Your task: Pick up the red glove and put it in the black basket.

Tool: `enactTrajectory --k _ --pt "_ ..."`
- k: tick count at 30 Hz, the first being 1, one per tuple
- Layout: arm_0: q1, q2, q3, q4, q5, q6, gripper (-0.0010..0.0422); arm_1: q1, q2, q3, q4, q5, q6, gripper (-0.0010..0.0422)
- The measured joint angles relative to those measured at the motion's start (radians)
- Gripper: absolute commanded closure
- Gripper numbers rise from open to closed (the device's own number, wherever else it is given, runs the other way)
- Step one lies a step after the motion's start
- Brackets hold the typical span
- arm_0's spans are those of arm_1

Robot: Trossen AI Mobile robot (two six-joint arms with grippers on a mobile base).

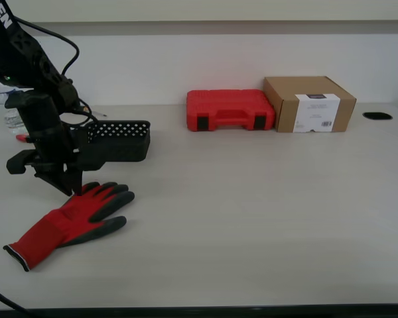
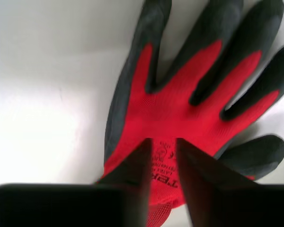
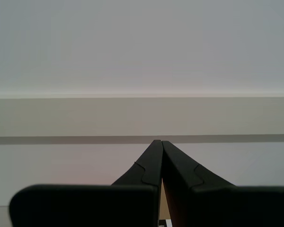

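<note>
In the exterior view we see the red glove (image 1: 69,222) lying flat on the grey table (image 1: 252,218) near that view's left, cuff toward the near edge and fingers pointing toward the black basket (image 1: 116,141) just behind it. My first gripper (image 1: 71,190) hangs over the glove's knuckle area, its tips at the red fabric. Farther back stand a red tool case (image 1: 230,110) and, touching it, a cardboard box (image 1: 310,103); a water bottle (image 1: 10,112) shows at the left edge.

In the first wrist view the glove (image 2: 180,109) fills the picture, back side up. The first gripper (image 2: 162,144) has its jaws drawn close with a narrow gap over the printed label; we cannot tell whether they pinch the fabric.

In the second wrist view my second gripper (image 3: 161,144) points at a plain wall (image 3: 142,47), jaws pressed together on nothing.
</note>
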Motion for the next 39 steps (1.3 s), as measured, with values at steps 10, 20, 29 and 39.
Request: enactTrajectory --k 10,20,29,39 --pt "0.001 0.000 0.000 0.000 0.000 0.000 0.0412 0.031 0.229 0.095 -0.090 0.117 -0.189 0.0025" --pt "0.001 -0.003 0.001 -0.048 0.000 0.000 0.0412 0.000 0.446 0.287 -0.323 0.397 -0.124 0.0212" --pt "0.000 -0.003 0.001 -0.051 0.000 0.000 0.0412 -0.012 0.399 0.286 -0.337 0.370 -0.076 0.0331" --pt "0.002 -0.003 0.001 -0.052 -0.001 0.000 0.0412 0.006 0.207 0.301 -0.286 0.212 -0.043 0.0414"
